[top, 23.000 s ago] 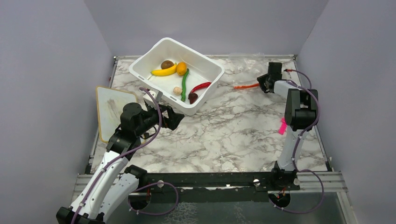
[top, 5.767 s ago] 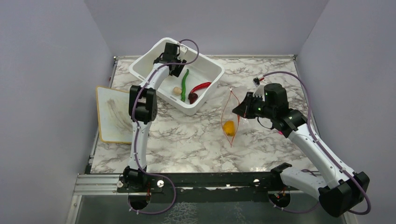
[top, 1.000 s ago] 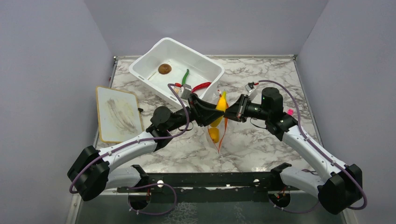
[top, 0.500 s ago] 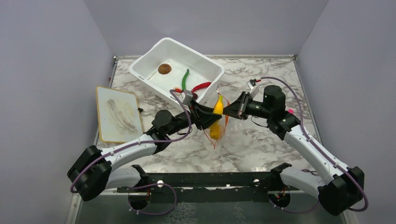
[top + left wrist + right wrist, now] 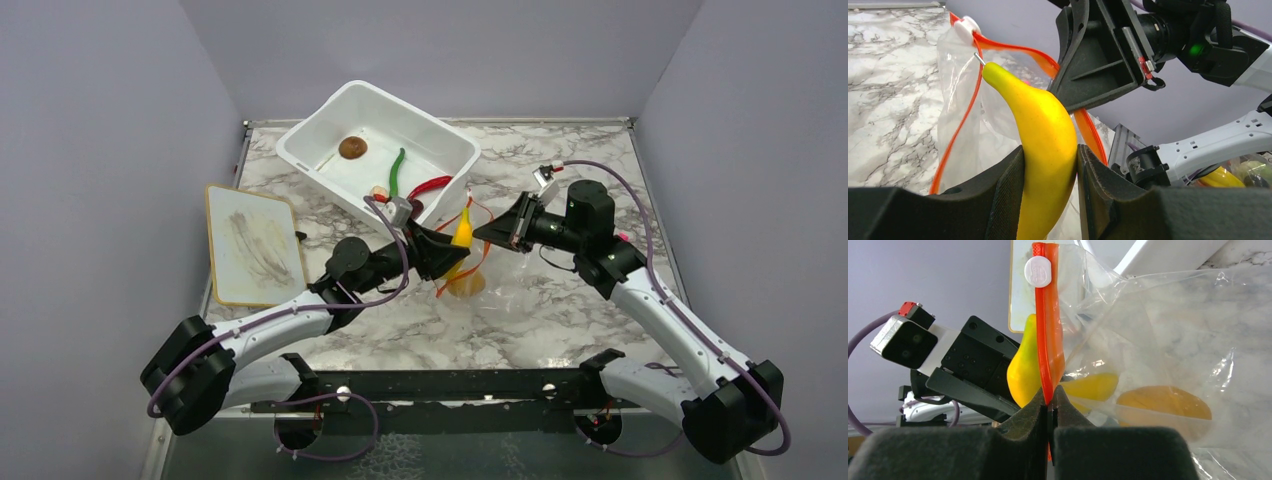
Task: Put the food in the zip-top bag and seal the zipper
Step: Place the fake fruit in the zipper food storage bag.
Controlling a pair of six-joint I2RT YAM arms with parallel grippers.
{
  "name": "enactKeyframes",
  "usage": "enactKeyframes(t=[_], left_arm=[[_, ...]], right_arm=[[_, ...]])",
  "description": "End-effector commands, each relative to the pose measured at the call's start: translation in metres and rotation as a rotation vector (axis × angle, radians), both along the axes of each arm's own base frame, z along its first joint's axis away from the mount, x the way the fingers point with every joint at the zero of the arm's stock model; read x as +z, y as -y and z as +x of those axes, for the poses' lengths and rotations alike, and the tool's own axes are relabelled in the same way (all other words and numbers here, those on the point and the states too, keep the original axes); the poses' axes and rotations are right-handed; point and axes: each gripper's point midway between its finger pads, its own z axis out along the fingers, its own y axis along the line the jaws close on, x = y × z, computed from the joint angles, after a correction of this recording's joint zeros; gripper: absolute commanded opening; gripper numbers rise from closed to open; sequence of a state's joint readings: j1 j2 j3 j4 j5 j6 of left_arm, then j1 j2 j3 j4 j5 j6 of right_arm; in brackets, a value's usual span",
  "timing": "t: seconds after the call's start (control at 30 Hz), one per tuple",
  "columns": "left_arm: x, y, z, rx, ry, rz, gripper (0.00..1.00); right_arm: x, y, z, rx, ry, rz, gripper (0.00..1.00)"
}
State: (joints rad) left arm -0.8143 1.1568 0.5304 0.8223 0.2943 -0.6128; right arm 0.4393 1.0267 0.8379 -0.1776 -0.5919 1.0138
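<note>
My left gripper (image 5: 1048,150) is shut on the yellow banana (image 5: 1040,115), which is tilted, its stem toward the back. In the top view the banana (image 5: 461,236) has its lower end inside the open mouth of the clear zip-top bag (image 5: 478,283). My right gripper (image 5: 1050,399) is shut on the bag's orange-red zipper (image 5: 1047,320) and holds the mouth up, below the white slider (image 5: 1038,271). The orange fruit (image 5: 1163,402) lies inside the bag. In the top view the two grippers (image 5: 447,252) (image 5: 492,231) face each other across the bag.
The white tub (image 5: 300,140) at the back holds the brown ball (image 5: 352,147), the green pod (image 5: 397,170), the red chili (image 5: 430,186) and the beige mushroom (image 5: 380,192). A cutting board (image 5: 255,245) lies at the left edge of the marble table.
The bag is held up and its mouth is open. Both grippers moved toward each other, the banana now held in the mouth.
</note>
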Motion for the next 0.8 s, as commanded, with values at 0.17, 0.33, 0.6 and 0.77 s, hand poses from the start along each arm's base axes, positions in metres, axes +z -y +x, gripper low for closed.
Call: enactKeyframes(t=[0.17, 0.33, 0.6, 0.77], left_arm=[[-0.003, -0.003, -0.021, -0.075, 0.048, 0.025, 0.37], [-0.017, 0.001, -0.022, -0.098, 0.016, 0.053, 0.39], [-0.021, 0.009, -0.032, -0.181, 0.029, 0.076, 0.45], [-0.023, 0.008, -0.035, -0.195, 0.041, 0.084, 0.45]], right_arm=[[0.019, 0.002, 0.01, -0.038, 0.076, -0.002, 0.01], [0.018, 0.001, 0.01, -0.03, 0.078, 0.0, 0.01], [0.014, 0.003, 0.012, -0.044, 0.078, -0.019, 0.01], [0.013, 0.002, 0.012, -0.04, 0.075, -0.015, 0.01]])
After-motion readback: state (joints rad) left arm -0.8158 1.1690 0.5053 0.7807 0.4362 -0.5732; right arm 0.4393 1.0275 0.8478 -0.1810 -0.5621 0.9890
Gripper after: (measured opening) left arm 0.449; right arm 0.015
